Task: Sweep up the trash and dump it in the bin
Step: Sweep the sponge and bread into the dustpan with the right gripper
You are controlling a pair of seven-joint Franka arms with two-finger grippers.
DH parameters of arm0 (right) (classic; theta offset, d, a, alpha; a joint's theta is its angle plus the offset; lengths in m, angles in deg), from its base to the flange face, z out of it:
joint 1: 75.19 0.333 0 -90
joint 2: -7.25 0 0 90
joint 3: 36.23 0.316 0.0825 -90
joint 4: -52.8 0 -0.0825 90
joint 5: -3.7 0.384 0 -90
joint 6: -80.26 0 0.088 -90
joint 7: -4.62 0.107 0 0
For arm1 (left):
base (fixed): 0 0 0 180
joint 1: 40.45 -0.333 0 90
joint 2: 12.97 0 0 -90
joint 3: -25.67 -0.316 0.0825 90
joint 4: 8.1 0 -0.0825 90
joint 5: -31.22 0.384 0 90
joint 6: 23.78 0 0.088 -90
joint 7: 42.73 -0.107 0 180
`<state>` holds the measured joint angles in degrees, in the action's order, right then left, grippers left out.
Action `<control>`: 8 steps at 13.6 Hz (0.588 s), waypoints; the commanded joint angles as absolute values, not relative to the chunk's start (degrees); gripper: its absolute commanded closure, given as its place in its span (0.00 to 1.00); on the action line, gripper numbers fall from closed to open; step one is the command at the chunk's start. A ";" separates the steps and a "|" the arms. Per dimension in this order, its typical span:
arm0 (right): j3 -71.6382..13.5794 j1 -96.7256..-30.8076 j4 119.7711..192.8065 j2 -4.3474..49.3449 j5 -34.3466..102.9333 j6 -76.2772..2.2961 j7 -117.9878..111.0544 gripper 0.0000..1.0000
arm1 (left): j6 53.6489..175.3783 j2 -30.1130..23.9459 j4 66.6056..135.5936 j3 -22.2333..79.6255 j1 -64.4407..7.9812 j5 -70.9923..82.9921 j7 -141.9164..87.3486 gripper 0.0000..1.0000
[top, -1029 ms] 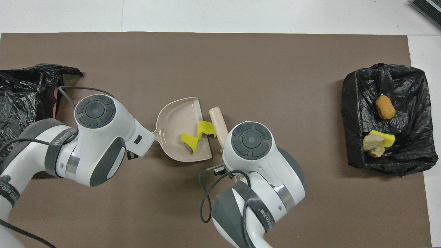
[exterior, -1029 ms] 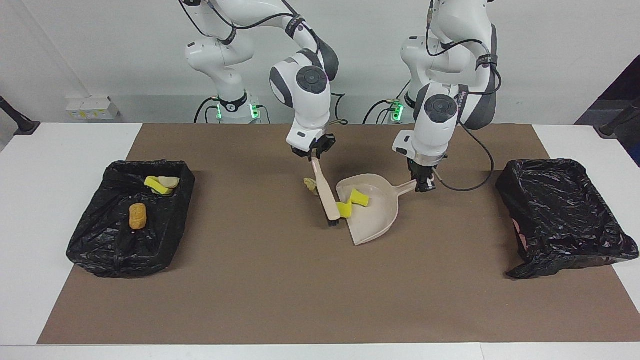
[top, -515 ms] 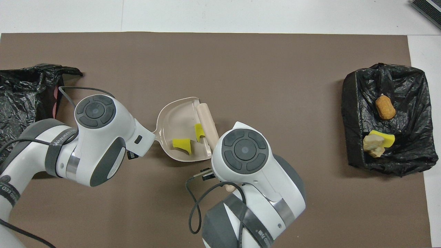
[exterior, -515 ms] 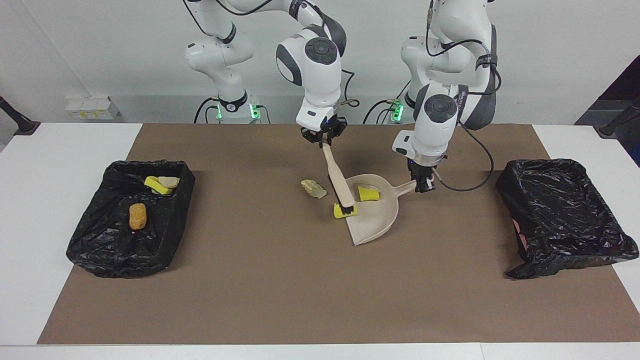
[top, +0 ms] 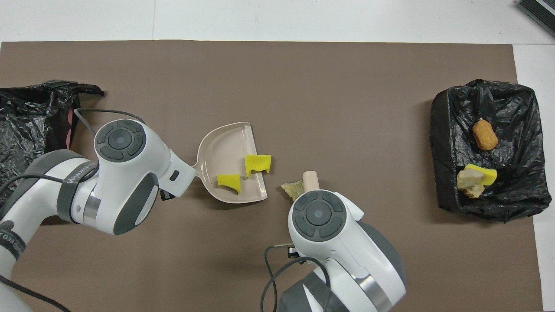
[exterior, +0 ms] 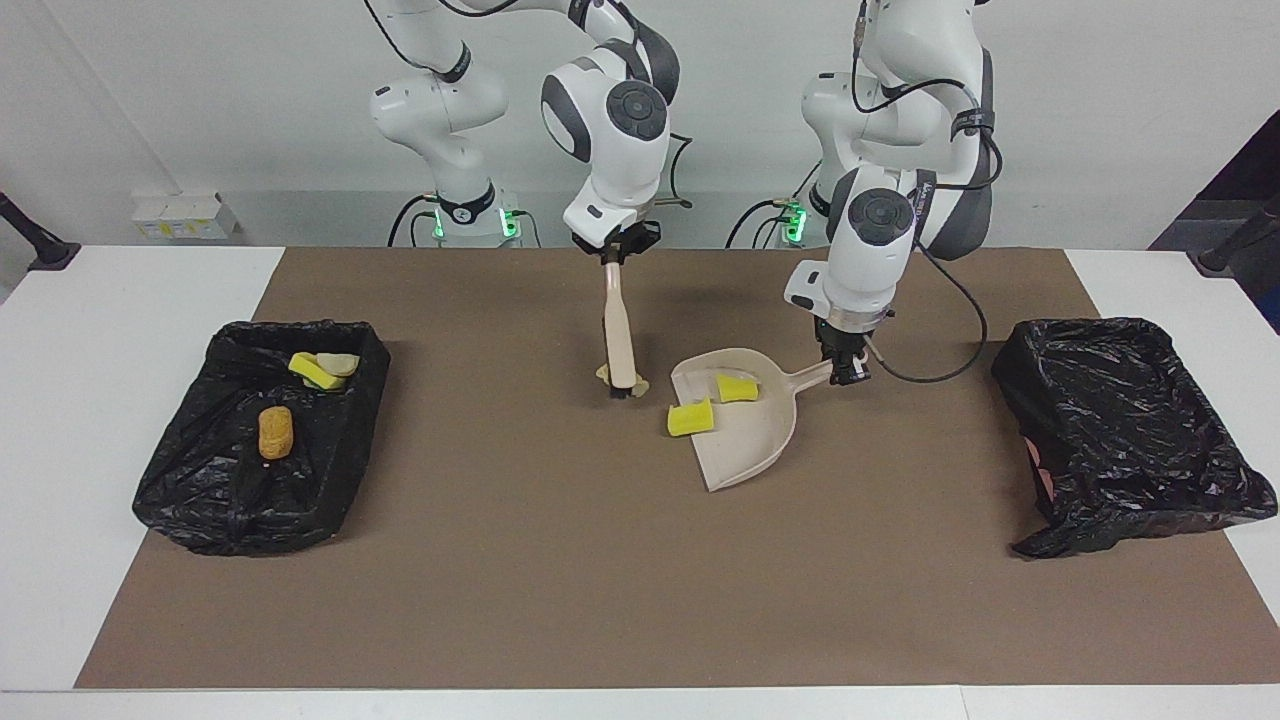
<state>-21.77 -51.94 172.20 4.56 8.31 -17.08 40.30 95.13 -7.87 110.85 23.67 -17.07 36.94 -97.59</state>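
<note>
The right tool (exterior: pixel 617 252) is closed on the top of the hand brush (exterior: pixel 619 335), which hangs nearly upright with its black bristles down at a pale, crumbly scrap (exterior: pixel 606 374) on the brown mat (exterior: pixel 560 560); the overhead view shows that scrap (top: pixel 292 189) just beside the brush head, a little toward the right arm's end of the bench from the dustpan. The left tool (exterior: pixel 848 372) is closed on the handle of the beige dustpan (exterior: pixel 745 445), which rests on the mat with its open lip turned toward the brush. One yellow sponge chunk (exterior: pixel 737 388) lies inside the pan, and a second yellow chunk (exterior: pixel 691 418) sits across the pan's lip, part on the pan and part over the mat. At the right arm's end of the bench a black-lined bin (exterior: pixel 200 480) holds a tan-orange bread-like lump (exterior: pixel 275 431), a yellow sponge piece (exterior: pixel 312 372) and a pale lump (exterior: pixel 338 363) beside it. A second black-lined bin (exterior: pixel 1130 440) stands at the left arm's end.
</note>
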 commanded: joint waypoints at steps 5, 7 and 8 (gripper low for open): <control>-21.03 -51.90 179.45 5.74 9.50 -32.21 48.30 1.00 | 97.16 -9.28 113.19 23.12 -16.10 37.99 -95.99 1.00; -21.03 -50.16 178.40 9.07 10.90 -36.88 48.04 1.00 | 97.16 -9.28 113.10 23.12 -16.10 37.99 -95.99 1.00; -21.03 -49.36 176.92 10.74 11.95 -38.73 48.30 1.00 | 97.16 -9.28 113.10 23.12 -16.10 37.91 -95.99 1.00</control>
